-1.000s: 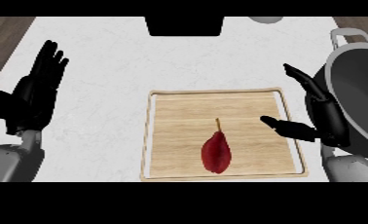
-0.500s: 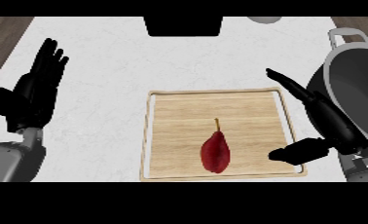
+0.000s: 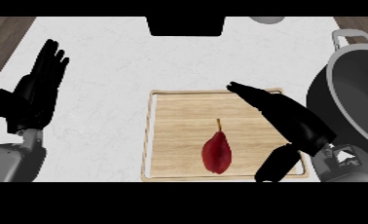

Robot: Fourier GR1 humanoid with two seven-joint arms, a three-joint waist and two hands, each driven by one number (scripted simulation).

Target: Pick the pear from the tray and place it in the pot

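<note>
Right hand [image 3: 287, 118] over the tray [image 3: 179, 121], fingers straight and spread from the thumb, holding nothing. Pear [image 3: 217, 152] lying on the tray just left of that thumb, apart from it. Pot [image 3: 345, 91] right of the hand. Left hand [image 3: 36, 91] open, fingers up, far left.

We are seeing the pot [image 3: 348, 89] cut off by the right edge, and the right hand [image 3: 287, 116] is covering the tray's [image 3: 152, 135] far right side
</note>
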